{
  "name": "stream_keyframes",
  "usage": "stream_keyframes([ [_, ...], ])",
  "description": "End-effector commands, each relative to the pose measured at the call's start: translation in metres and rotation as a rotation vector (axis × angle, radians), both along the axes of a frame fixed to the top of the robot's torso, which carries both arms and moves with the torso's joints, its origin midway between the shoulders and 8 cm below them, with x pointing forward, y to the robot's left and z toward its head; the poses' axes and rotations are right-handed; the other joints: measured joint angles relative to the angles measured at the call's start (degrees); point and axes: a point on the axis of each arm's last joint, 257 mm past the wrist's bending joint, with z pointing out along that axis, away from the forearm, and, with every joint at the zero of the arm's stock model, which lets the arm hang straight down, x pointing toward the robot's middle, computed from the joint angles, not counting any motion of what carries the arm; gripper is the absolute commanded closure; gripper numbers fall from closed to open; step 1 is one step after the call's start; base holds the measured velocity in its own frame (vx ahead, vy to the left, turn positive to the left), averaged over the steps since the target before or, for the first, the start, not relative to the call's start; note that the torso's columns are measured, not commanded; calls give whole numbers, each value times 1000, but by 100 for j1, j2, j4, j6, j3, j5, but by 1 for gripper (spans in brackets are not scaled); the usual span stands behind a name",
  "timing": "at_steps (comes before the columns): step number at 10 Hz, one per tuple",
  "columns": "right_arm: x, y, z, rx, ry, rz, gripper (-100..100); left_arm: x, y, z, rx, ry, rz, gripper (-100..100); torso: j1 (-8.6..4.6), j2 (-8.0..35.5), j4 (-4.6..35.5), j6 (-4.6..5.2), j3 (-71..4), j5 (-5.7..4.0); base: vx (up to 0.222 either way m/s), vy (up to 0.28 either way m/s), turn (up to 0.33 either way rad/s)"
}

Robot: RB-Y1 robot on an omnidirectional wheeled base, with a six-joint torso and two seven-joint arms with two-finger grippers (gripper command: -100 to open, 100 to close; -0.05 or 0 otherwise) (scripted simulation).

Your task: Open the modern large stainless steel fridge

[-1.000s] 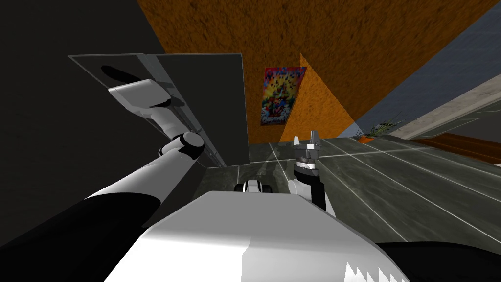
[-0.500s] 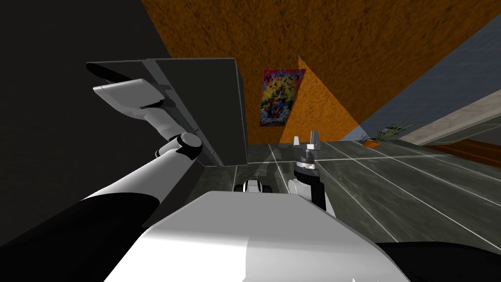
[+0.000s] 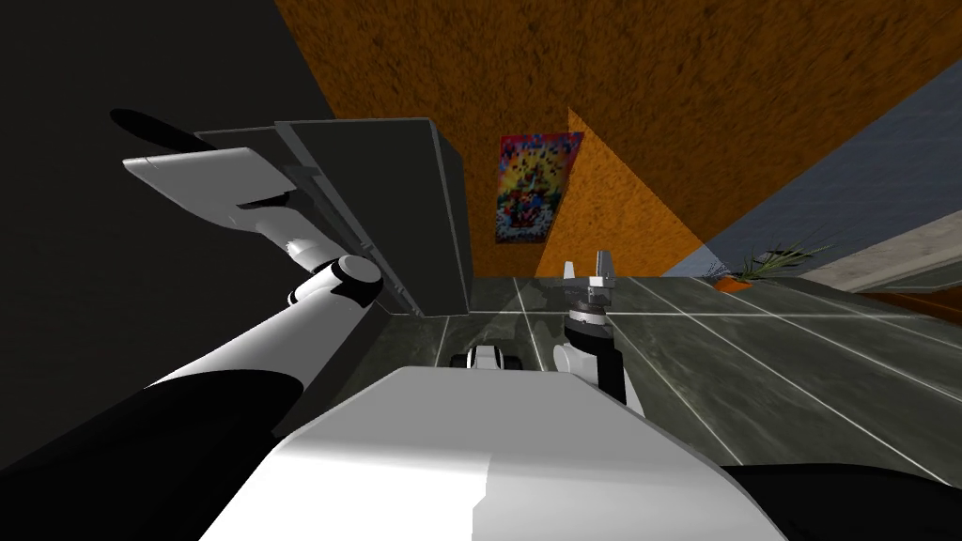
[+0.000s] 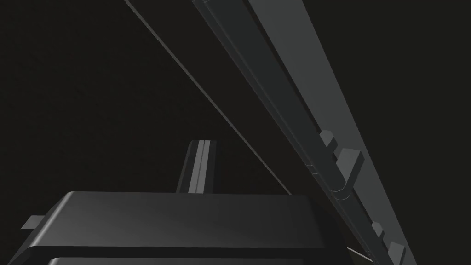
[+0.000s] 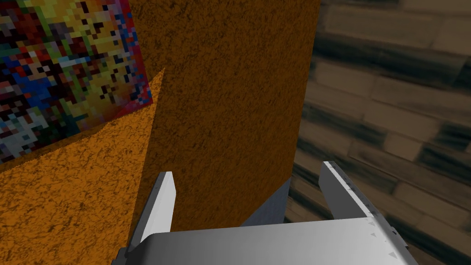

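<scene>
The fridge door (image 3: 376,207) looks heavy and stiff, best pulled by its long bar handle (image 4: 276,106) beside the left gripper (image 4: 267,154), whose hold I cannot tell; the right gripper (image 5: 248,177) is spread and empty.

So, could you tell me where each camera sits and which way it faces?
Head: on the head, steeply down and forward at fridge; left arm, right gripper show.
Left wrist: on left hand, close along the fridge; own dark box.
Right wrist: on right hand, facing poster; own open fingers.
Head and right wrist share the poster.
</scene>
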Motion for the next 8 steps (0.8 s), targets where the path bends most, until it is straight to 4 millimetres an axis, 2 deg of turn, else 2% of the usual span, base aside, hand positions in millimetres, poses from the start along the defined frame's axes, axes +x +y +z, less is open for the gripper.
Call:
stream_keyframes([
  [1,0,0,0,0,0,0,0,-10,9,-1,0,1,28,100,-8,18,6,2,11,-3,-21,-115,5],
  [2,0,0,0,0,0,0,0,-9,13,-13,-18,16,33,-100,27,17,8,-1,12,4,84,40,-1],
  [3,0,0,0,-1,0,0,0,-9,14,-16,-22,20,34,-100,61,-13,-1,-5,-5,18,145,78,1],
  [8,0,0,0,-1,0,0,0,-5,22,-54,-77,70,41,-100,-15,13,6,-1,10,-6,196,94,2],
])
